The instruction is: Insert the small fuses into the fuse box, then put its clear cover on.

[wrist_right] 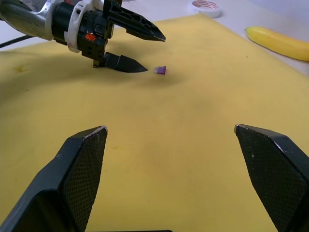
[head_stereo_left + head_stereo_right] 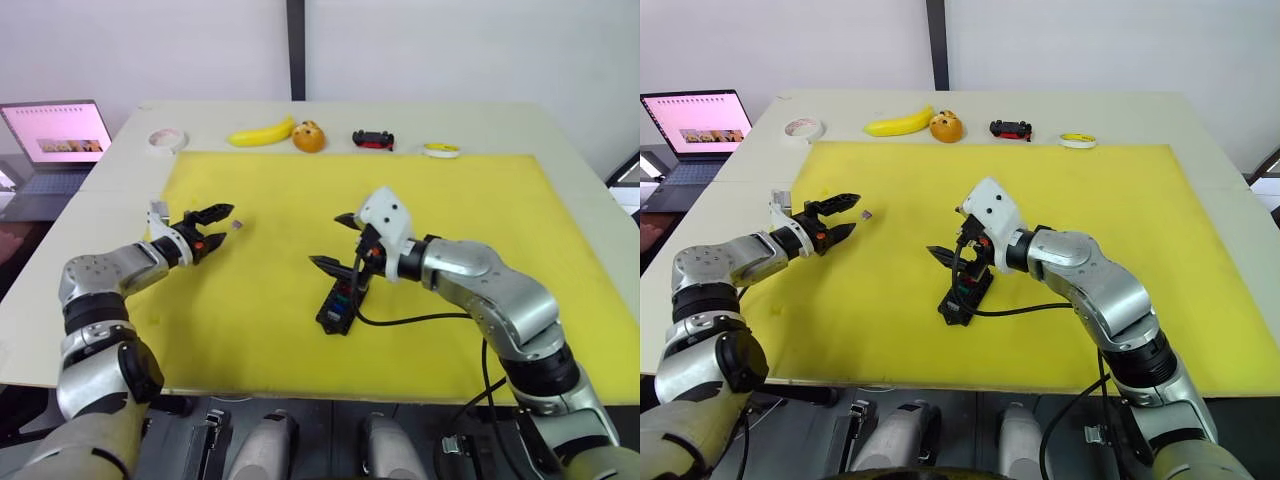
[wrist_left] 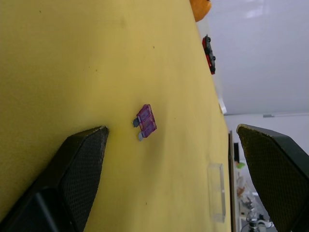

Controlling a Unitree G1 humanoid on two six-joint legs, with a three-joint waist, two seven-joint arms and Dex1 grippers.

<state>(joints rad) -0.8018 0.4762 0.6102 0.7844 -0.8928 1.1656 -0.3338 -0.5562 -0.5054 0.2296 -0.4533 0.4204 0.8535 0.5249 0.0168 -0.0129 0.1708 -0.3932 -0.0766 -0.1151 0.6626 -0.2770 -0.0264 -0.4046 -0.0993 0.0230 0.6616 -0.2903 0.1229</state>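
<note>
Nearest to the front edge of the yellow mat [image 2: 260, 340], the fuse box [image 2: 337, 305] is lying with its long axis running from the front edge toward the back, a few coloured fuses already sitting in its slots. The right gripper [image 2: 334, 242] is hovering just above the far end of the box, its two fingers spread wide and holding nothing.

Further to the left, the left gripper [image 2: 844, 216] is also standing wide open and empty, low over the mat. The purple fuse [image 2: 868, 213] is lying flat just beyond its fingertips, a little toward the middle of the mat, with its metal blades pointing sideways across the line of the fingers as the left wrist view is showing. The left arm is clearly the nearer one, so I judge the pick belongs to it: a short reach forward, then closing.

The clear cover [image 3: 216, 191] is resting farther away on the mat. At the far table edge a banana [image 2: 262, 132] is lying.
</note>
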